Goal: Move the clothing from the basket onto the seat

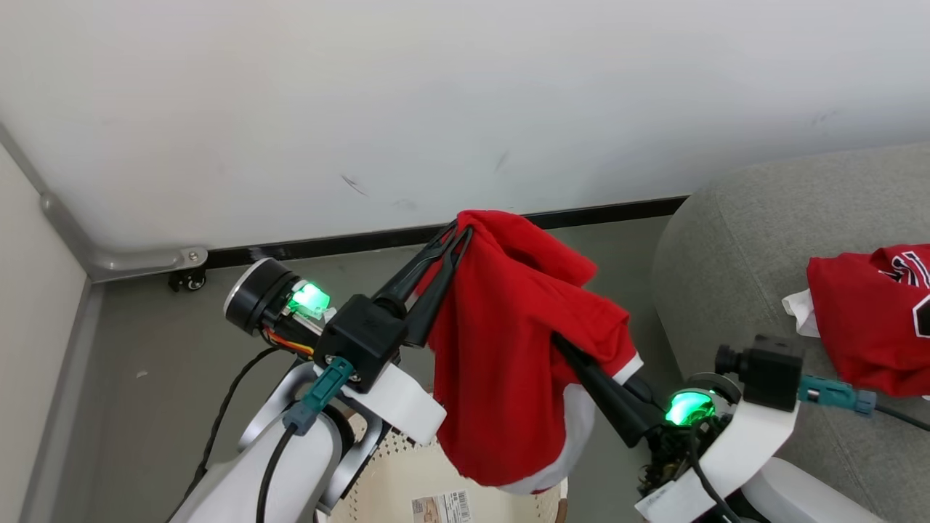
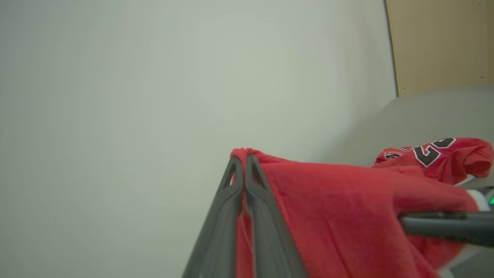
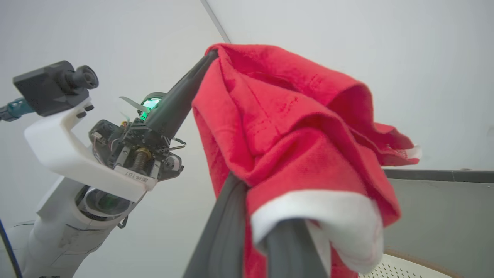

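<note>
The step in hand is the carry. A red garment (image 1: 508, 349) with white trim hangs in the air between the two arms, off the sofa's (image 1: 741, 240) rounded end and clear of its cushion. The left end effector (image 1: 456, 234) has its two dark fingers pressed together on the garment's top fold, on the side away from the sofa. The right end effector (image 1: 570, 356), nearer the sofa, is closed into the cloth lower down. Its fingertips are buried in the folds and the white hem is draped over one finger in the right wrist view. The cream basket (image 1: 385, 487) sits below the hanging cloth, beside the sofa's end. The part of its floor that shows is bare apart from a paper label (image 1: 439, 506), though most of it is out of view. A red jersey (image 1: 872, 319) with black-and-white lettering already lies on the sofa, so at least one piece looks delivered. The next move probably calls for the left grip to let go and the right arm alone to swing toward the sofa, high enough for the trailing hem to pass over the padded edge. That arm should then lower the garment near the jersey before its own grip lets go. Releasing early would likely drop the cloth on the floor beside the sofa.
</note>
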### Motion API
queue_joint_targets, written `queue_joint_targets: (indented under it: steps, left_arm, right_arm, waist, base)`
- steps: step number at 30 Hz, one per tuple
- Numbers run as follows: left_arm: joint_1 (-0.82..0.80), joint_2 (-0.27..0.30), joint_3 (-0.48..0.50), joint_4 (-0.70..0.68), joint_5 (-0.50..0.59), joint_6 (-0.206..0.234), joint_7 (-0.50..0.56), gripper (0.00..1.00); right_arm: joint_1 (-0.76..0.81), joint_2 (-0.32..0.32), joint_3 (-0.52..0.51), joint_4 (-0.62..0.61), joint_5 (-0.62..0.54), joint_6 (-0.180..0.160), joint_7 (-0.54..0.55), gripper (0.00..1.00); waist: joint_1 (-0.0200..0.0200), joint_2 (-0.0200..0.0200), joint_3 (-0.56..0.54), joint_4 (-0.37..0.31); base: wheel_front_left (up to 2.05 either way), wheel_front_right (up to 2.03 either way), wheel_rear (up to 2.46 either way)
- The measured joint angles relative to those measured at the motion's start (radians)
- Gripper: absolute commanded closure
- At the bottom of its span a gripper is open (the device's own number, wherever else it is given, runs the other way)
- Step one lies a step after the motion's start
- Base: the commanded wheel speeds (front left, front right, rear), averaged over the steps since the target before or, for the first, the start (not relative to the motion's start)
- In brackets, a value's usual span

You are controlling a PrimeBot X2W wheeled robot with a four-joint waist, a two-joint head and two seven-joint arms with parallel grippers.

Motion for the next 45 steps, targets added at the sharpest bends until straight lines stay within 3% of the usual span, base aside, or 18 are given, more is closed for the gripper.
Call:
queue_joint_targets:
  steps: [7, 17, 19, 22, 23, 25, 45]
  left_arm:
    - [0.035, -0.001, 0.019, 0.026, -0.025, 0.015, 0.0, 1.0]
    - [0.08, -0.03, 0.024, 0.039, -0.103, 0.004, -0.011, 1.0]
    - [0.084, -0.032, 0.022, 0.04, -0.115, -0.004, -0.012, 0.7]
    - [0.085, -0.036, 0.013, 0.04, -0.132, -0.028, -0.015, 0.51]
    - [0.086, -0.038, 0.01, 0.04, -0.133, -0.037, -0.019, 0.26]
    - [0.087, -0.041, 0.003, 0.039, -0.145, -0.054, -0.026, 0.0]
    - [0.12, -0.055, -0.075, 0.036, -0.191, -0.136, -0.043, 0.0]
  right_arm:
    - [0.0, -0.041, -0.018, 0.014, 0.0, 0.0, -0.044, 1.0]
    - [-0.004, -0.065, -0.1, 0.045, -0.018, 0.0, -0.07, 1.0]
    - [-0.01, -0.069, -0.121, 0.054, -0.023, 0.0, -0.07, 1.0]
    - [-0.011, -0.071, -0.157, 0.068, -0.026, 0.0, -0.072, 1.0]
    - [-0.011, -0.073, -0.169, 0.075, -0.026, 0.0, -0.073, 1.0]
    - [-0.011, -0.076, -0.19, 0.085, -0.031, 0.0, -0.074, 1.0]
    - [0.019, -0.094, -0.37, 0.15, -0.084, 0.0, -0.079, 1.0]
  waist:
    - [0.0, 0.0, 0.008, -0.02]
    - [0.0001, 0.0, 0.021, -0.048]
    - [0.0001, 0.0, 0.022, -0.053]
    - [0.0, 0.0, 0.024, -0.059]
    - [0.0, 0.0, 0.025, -0.061]
    - [0.0001, 0.0, 0.025, -0.064]
    - [0.0, 0.0, 0.025, -0.097]
  base:
    - [0.0, 0.0, 0.0]
    - [0.0, 0.0, 0.0]
    - [0.0, 0.0, 0.0]
    - [0.0, 0.0, 0.0]
    - [0.0, 0.0, 0.0]
    - [0.0, 0.0, 0.0]
    - [0.0, 0.0, 0.0]
